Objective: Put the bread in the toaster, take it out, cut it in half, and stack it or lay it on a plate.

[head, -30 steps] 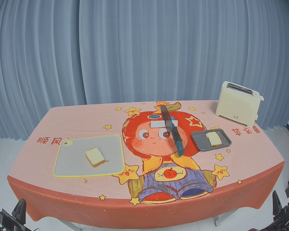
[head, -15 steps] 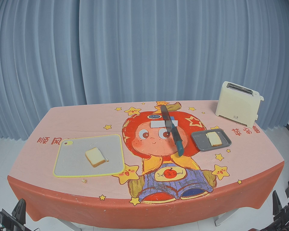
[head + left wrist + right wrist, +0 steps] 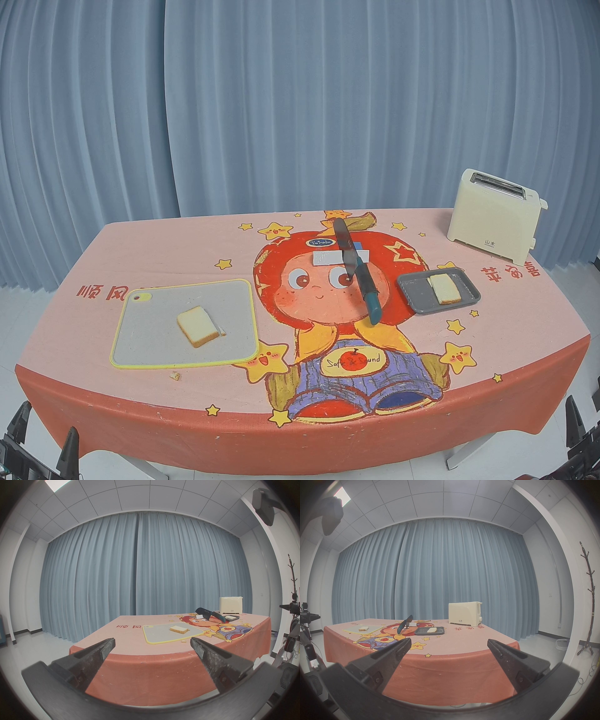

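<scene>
Left gripper [image 3: 152,643] and right gripper [image 3: 449,643] sit short of the near edge of the table [image 3: 156,250], each at its own corner, jaws spread wide and holding nothing. Nearest on the cloth, a crumb [image 3: 175,375] lies just off the cutting board [image 3: 150,337]. One bread half [image 3: 197,325] lies flat on that board, just right of its centre. Mid-table, the knife [image 3: 358,272] rests with its blade propped on a white block [image 3: 326,257], handle toward the robot. To its right, the second bread half [image 3: 445,288] lies in the grey plate [image 3: 415,294]. Farthest, at the right rear corner, stands the toaster [image 3: 495,214], before a blue curtain [image 3: 312,106].
</scene>
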Available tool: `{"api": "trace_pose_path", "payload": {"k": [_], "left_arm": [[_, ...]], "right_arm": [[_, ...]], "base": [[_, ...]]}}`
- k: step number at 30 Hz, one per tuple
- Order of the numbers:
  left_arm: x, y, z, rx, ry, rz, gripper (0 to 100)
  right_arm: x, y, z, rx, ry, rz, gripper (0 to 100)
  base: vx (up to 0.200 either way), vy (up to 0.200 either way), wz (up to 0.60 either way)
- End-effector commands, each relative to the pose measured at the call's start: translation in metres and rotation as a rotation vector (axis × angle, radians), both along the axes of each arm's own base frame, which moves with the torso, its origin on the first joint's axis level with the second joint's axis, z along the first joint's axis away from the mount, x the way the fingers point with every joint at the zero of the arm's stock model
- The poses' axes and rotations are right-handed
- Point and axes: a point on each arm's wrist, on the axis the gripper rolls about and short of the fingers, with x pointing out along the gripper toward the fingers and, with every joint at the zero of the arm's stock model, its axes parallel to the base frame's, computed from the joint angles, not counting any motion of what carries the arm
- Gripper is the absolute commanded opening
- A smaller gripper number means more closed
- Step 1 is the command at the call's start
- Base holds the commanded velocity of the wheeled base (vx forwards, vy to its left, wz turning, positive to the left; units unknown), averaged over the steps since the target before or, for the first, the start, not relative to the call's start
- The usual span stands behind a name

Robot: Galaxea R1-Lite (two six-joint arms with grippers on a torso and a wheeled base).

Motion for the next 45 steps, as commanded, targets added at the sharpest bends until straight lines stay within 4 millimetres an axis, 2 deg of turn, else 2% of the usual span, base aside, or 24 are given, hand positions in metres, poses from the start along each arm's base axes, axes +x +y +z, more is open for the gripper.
{"api": "trace_pose_path", "payload": {"k": [1, 24, 32, 45], "left_arm": [[0.0, 0.0, -0.005, 0.002, 0.001, 0.001, 100], [0.0, 0.0, -0.003, 0.004, -0.016, -0.001, 100], [-0.003, 0.0, 0.019, 0.006, -0.24, 0.001, 100], [-0.002, 0.0, 0.012, 0.005, -0.171, -0.003, 100]], "right_arm": [[0.0, 0.0, -0.005, 0.001, 0.002, 0.0, 100], [0.0, 0.0, -0.005, 0.0, 0.002, 0.0, 100], [0.0, 0.0, -0.005, 0.0, 0.002, 0.0, 100], [0.0, 0.0, -0.005, 0.0, 0.002, 0.0, 100]], "base": [[0.0, 0.0, 0.0], [0.0, 0.0, 0.0], [0.0, 0.0, 0.0], [0.0, 0.0, 0.0]]}}
